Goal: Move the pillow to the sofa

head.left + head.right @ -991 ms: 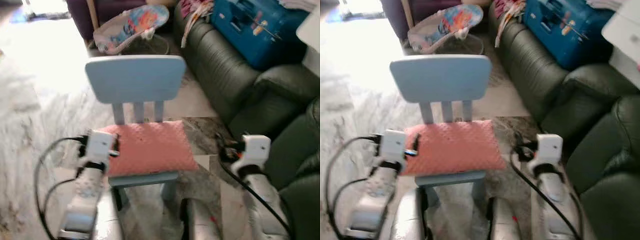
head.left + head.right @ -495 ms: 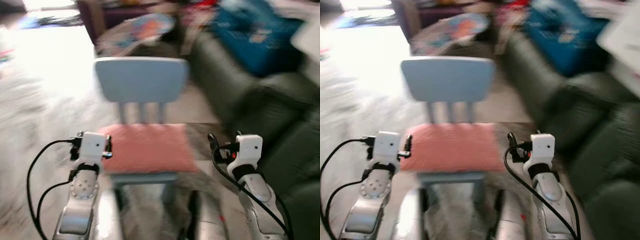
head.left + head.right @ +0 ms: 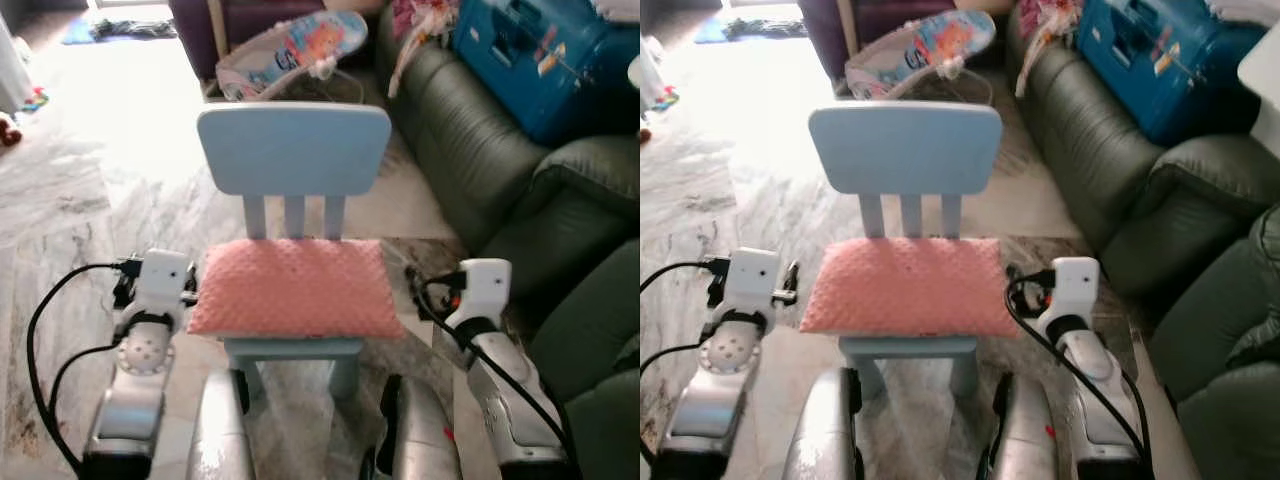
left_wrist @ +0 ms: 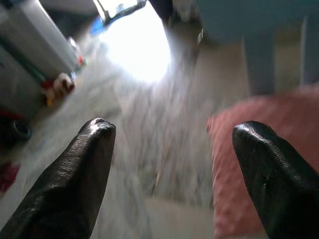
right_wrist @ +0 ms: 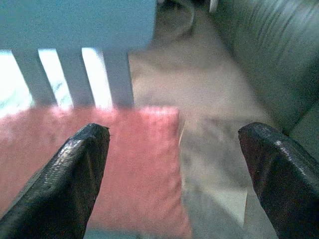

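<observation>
A pink pillow [image 3: 297,287] lies flat on the seat of a small light-blue chair [image 3: 293,150], its left and right edges overhanging the seat a little and its near edge running along the seat's front rim. The chair's backrest stands upright at the far edge of the pillow, so that side is closed off, while the near, left and right sides of the pillow are open. The left gripper [image 4: 174,164] is held just beside the pillow's left edge, its two black fingers [image 4: 75,179] spread wide apart with nothing between them; marble floor [image 3: 70,220] lies open to its left and beyond. The right gripper [image 5: 177,169] is held just beside the pillow's right edge, its fingers [image 5: 60,184] likewise spread wide and holding nothing, the pillow's right corner lying under its view. The dark green sofa [image 3: 480,140] runs along the right side of the scene, with a strip of bare floor between it and the chair. A blue suitcase [image 3: 535,55] rests on the far part of the sofa, and a baby bouncer [image 3: 295,50] sits on the floor behind the chair.
</observation>
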`<state>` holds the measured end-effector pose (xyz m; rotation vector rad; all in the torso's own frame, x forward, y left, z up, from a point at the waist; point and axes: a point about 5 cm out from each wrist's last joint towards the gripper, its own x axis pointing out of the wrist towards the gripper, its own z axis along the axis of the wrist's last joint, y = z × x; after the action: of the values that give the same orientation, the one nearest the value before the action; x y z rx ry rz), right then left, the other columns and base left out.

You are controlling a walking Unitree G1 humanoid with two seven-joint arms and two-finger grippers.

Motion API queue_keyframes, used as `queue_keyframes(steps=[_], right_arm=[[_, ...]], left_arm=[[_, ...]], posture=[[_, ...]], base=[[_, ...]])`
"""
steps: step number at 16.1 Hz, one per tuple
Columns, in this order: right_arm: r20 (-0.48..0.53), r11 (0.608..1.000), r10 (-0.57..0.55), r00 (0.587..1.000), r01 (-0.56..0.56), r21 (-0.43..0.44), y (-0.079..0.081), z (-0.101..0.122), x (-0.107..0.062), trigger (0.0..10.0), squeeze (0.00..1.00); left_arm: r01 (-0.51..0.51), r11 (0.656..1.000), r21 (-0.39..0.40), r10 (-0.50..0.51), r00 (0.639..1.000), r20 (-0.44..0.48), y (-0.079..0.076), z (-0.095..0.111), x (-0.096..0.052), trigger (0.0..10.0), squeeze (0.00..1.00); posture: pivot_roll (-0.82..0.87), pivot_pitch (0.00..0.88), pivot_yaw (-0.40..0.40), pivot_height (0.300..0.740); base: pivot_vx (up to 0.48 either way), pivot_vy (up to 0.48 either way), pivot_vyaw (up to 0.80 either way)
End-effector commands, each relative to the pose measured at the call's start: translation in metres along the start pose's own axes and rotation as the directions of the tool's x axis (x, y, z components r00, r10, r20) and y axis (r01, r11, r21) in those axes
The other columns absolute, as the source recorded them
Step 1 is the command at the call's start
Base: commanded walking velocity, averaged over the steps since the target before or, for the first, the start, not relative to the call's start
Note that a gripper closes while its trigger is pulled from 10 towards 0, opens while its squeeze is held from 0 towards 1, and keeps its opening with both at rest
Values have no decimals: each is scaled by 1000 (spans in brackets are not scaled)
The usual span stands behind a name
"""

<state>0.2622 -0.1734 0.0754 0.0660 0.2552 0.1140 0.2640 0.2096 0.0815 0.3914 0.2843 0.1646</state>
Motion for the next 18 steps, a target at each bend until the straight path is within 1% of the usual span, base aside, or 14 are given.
queue_keyframes(steps=[1,3,4,5,6,7,8,9,11,12,13,14,17,18], right_arm=[[-66,998,57,996,-56,12,5,-7,2,10000,0],[-60,998,62,996,-60,37,5,-4,6,10000,0],[-63,998,66,996,-66,12,5,-2,8,10000,0],[-87,998,69,994,-68,16,7,-6,11,10000,0],[-90,997,77,993,-76,20,9,-7,12,10000,0],[-93,996,86,992,-85,22,13,-8,12,10000,0],[-124,996,91,988,-89,19,16,-11,14,10000,0],[-130,995,104,986,-103,15,18,-11,16,10000,0],[-145,995,95,985,-96,-3,12,-10,20,10000,0],[-136,995,96,986,-95,14,9,-8,22,10000,27],[-126,996,86,988,-86,10,6,-5,26,10000,1000],[-131,997,72,989,-74,-10,2,-4,31,10000,1000],[-152,995,68,986,-78,-60,0,-4,41,10000,1000],[-169,993,93,981,-104,-55,3,-7,42,10000,1000]], left_arm=[[16,1000,0,-16,999,-51,7,-7,5,10000,0],[14,1000,10,-13,996,-85,14,-11,11,10000,0],[22,1000,13,-21,994,-104,16,-13,14,10000,0],[22,1000,16,-20,991,-130,17,-17,19,10000,0],[16,1000,20,-13,991,-134,17,-18,22,10000,0],[-1,1000,25,4,992,-129,18,-17,23,10000,0],[-41,999,19,43,991,-125,20,-15,26,10000,0],[-44,999,18,46,991,-122,17,-13,28,10000,0],[-37,999,5,38,992,-121,12,-12,34,10000,0],[-40,999,-15,38,992,-122,11,-11,38,10000,0],[-54,998,-32,50,991,-125,10,-10,43,10000,0],[-58,996,-69,48,990,-131,8,-10,46,10000,1000],[-42,996,-77,30,988,-154,3,-16,52,10000,1000],[-49,996,-74,37,987,-156,2,-18,53,10000,1000]], posture=[[-1,181,-40,584],[-4,208,-38,584],[-5,225,-35,584],[-5,257,-38,575],[-6,266,-39,565],[-7,276,-43,555],[-5,284,-47,540],[-10,294,-49,535],[-12,302,-54,535],[-12,310,-56,535],[-15,315,-56,535],[-18,319,-55,535],[-22,339,-48,535],[-21,351,-49,535]], base=[[0,0,0],[0,0,0],[0,0,0],[0,0,0],[0,0,0],[0,0,0],[0,0,0],[0,0,0],[0,0,0],[0,0,0],[0,0,0],[0,0,0],[0,0,0],[0,0,0]])
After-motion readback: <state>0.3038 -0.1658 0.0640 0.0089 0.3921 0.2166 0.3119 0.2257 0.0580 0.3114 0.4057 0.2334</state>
